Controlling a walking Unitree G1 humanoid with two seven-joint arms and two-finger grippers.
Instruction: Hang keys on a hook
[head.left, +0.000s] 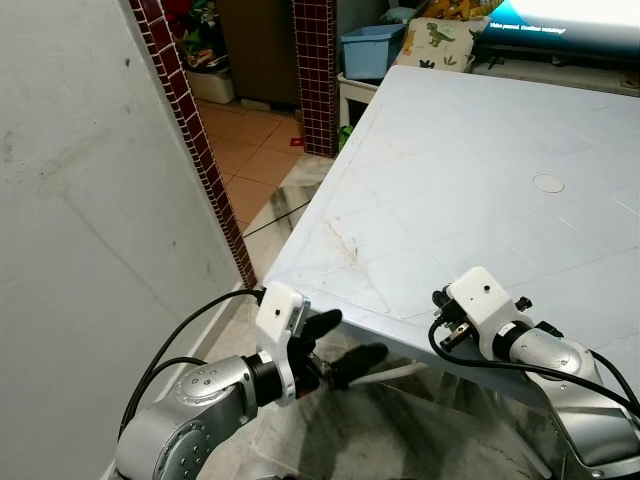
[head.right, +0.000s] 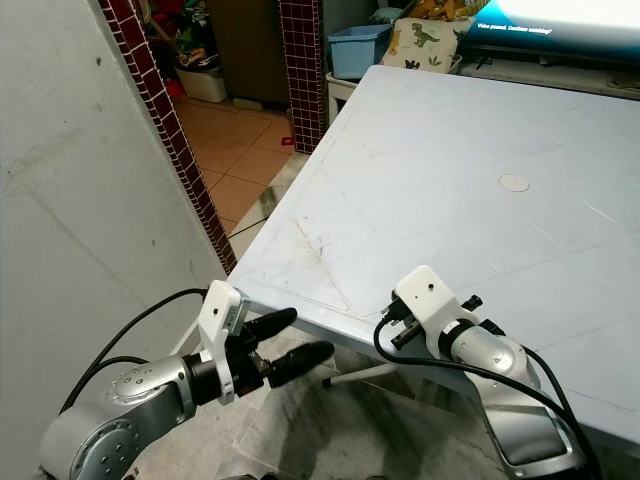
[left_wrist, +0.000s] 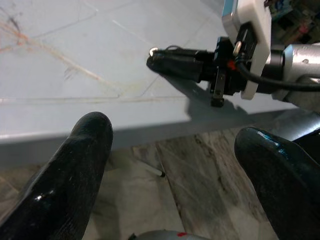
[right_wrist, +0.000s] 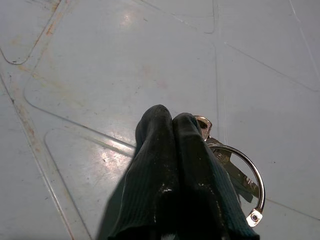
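My right gripper (right_wrist: 167, 119) is shut on a bunch of keys (right_wrist: 234, 174). A key head pokes out beside the fingertips and the silver key ring (right_wrist: 258, 176) hangs off to one side. It is held low over the white table (head.left: 450, 170), near its front edge. In the left wrist view the right gripper (left_wrist: 156, 60) has its black fingers pressed together above the tabletop. My left gripper (head.left: 338, 345) is open with nothing in it, just in front of the table's edge, its fingers (left_wrist: 75, 165) spread wide.
A grey plastered wall (head.left: 90, 200) with a red tiled edge (head.left: 190, 130) stands close on the left. A second tiled pillar (head.left: 315, 70), a blue bin (head.left: 372, 48) and a dinosaur cushion (head.left: 440, 40) are beyond the table. Marble floor (head.left: 400, 420) lies below.
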